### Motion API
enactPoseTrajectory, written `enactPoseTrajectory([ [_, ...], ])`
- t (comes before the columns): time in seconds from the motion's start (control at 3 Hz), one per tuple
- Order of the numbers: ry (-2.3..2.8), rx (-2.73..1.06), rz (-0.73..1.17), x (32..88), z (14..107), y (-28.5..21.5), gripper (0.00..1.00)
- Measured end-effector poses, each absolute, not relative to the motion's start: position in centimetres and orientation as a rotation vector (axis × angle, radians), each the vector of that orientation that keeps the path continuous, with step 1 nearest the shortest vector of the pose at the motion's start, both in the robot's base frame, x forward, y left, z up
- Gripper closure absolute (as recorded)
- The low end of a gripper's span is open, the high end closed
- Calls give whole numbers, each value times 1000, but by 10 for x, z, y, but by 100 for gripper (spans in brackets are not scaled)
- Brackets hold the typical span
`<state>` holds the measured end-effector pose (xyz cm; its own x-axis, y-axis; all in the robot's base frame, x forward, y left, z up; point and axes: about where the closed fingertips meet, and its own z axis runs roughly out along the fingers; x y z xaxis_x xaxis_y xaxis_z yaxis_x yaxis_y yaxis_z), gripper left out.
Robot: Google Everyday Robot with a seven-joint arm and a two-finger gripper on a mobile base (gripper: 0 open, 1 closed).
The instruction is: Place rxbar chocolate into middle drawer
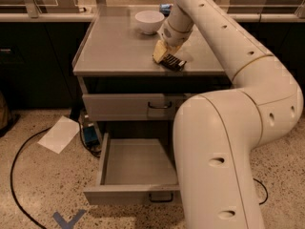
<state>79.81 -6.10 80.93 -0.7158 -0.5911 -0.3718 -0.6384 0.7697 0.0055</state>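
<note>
Cabinet, grey, with flat top surface; two drawers visible.

1. Upper drawer: closed, dark loop handle at mid-front.
2. Middle drawer: pulled fully out toward the camera. Its grey floor is in view and its right side is hidden behind the arm. The loop handle hangs at the front panel.
3. White bowl: upright at the back of the surface, the inside showing white.
4. Blue packet: behind the bowl, partly covered by the arm.
5. Rxbar chocolate: dark wrapper, lying on the surface near its front edge, right of centre, well apart from the bowl and outside both drawers.
6. Pincer: lowered onto the left end of the rxbar chocolate, touching it. It is closed; I cannot tell whether it is clamped on the bar.

Floor items: a sheet of paper left of the cabinet, a small blue box beside the middle drawer, a black cable and a blue tape mark.
</note>
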Motion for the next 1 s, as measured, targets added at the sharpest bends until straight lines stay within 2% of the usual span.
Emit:
enactPoseTrajectory([
  [1.0,2614,-942,189,799,827,-61,100],
])
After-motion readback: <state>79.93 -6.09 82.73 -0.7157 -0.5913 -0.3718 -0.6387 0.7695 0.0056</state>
